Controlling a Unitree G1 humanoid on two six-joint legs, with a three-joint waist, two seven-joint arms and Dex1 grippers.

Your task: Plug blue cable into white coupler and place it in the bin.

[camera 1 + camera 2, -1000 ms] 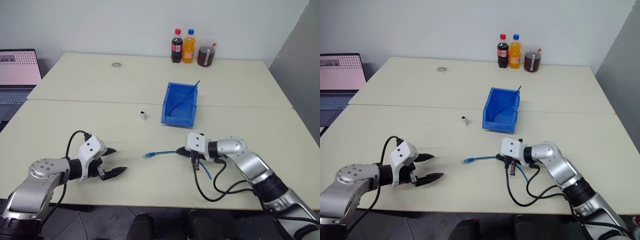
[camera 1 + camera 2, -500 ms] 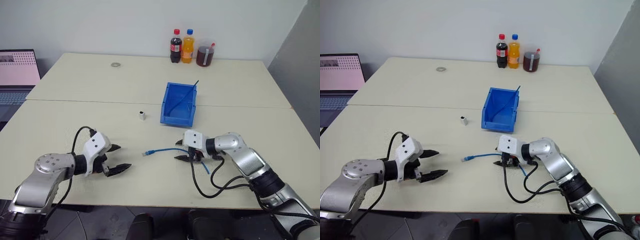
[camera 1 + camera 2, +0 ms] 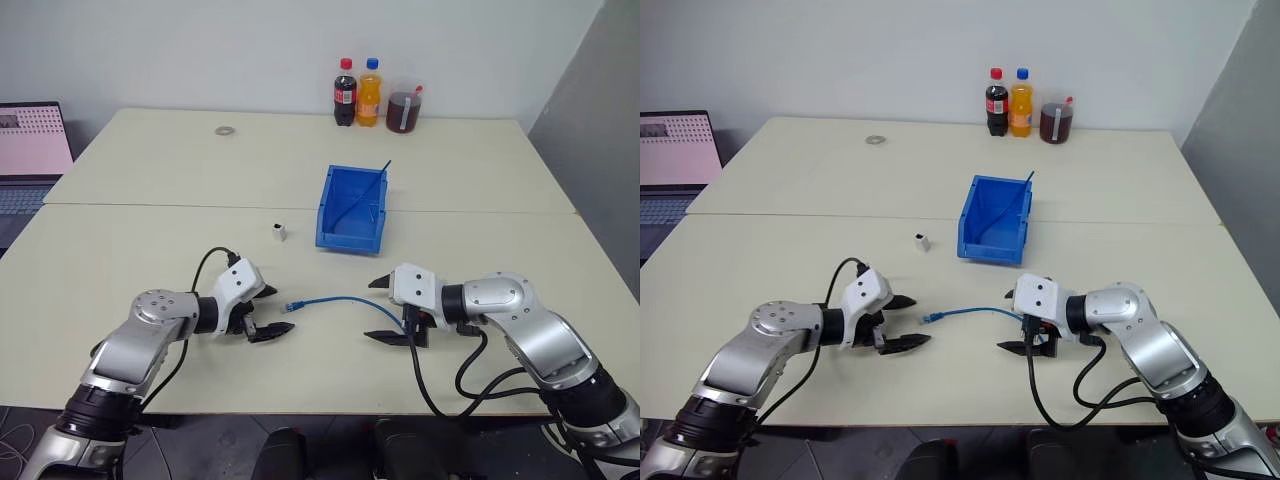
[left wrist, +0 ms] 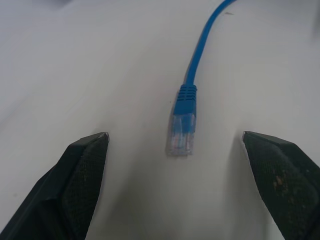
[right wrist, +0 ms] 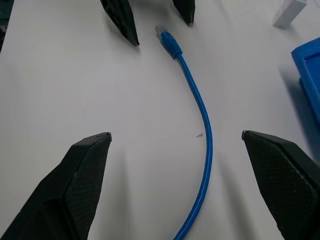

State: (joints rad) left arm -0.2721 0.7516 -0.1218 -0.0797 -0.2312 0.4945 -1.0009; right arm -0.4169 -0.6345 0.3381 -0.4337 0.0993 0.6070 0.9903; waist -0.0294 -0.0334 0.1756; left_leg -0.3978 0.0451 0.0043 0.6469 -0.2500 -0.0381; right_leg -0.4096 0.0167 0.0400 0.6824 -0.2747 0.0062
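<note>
Now that the right gripper (image 3: 385,310) has let go, the blue cable (image 3: 335,300) lies loose on the pale table (image 3: 150,230), a thin, rubbery, light-blue cord bending in a shallow arc from its clear plug (image 4: 180,134) towards that gripper. A second ago the right fingers were pressed together on the cable's near stretch; they now stand spread wide, with the cord running free between and below them and nothing pinched. The left gripper (image 3: 268,311), spread just as wide then as now, has come in from the robot's left, and in its wrist view the plug sits squarely between the two black, finely textured fingers (image 4: 82,170), close ahead but untouched. I read this as a handover of the work: the cable has been laid down so the left gripper can take the plug end, though no grasp is made yet. The white coupler (image 3: 278,232), a tiny hard plastic block with a dark socket on top, stands well apart from the plug, just beside the bin (image 3: 350,210), a glossy bright-blue rectangular tub with a sloped front lip and a thin dark rod (image 3: 365,187) leaning inside. Nothing is plugged or binned so far.
</note>
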